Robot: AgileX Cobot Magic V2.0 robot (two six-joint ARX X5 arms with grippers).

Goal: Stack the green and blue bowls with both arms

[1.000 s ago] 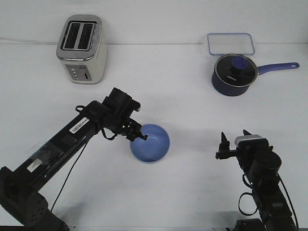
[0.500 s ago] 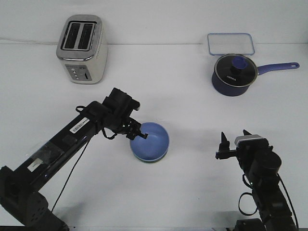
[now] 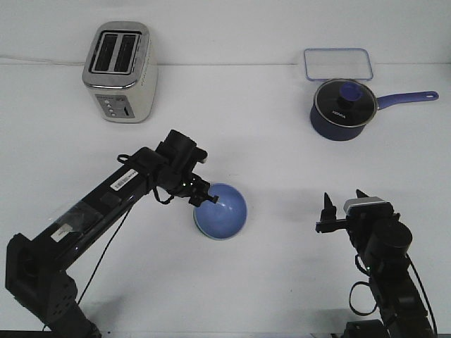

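The light blue bowl [image 3: 224, 213] sits in the pale green bowl on the white table near the middle, opening up. My left gripper [image 3: 206, 200] is at its left rim, fingers opening at the rim edge. The pale green bowl's edge shows under the blue bowl, at its lower left. My right gripper [image 3: 344, 210] is open and empty at the lower right, well to the right of the blue bowl, with its fingers pointing away from the camera.
A silver toaster [image 3: 118, 70] stands at the back left. A dark navy saucepan with a glass lid [image 3: 342, 107] and a clear rectangular container [image 3: 337, 63] are at the back right.
The left arm's rear links have shifted slightly right while the gripper stays at the blue bowl's rim. A thin green edge seen under the bowl half a second ago still shows. The right arm has not moved.
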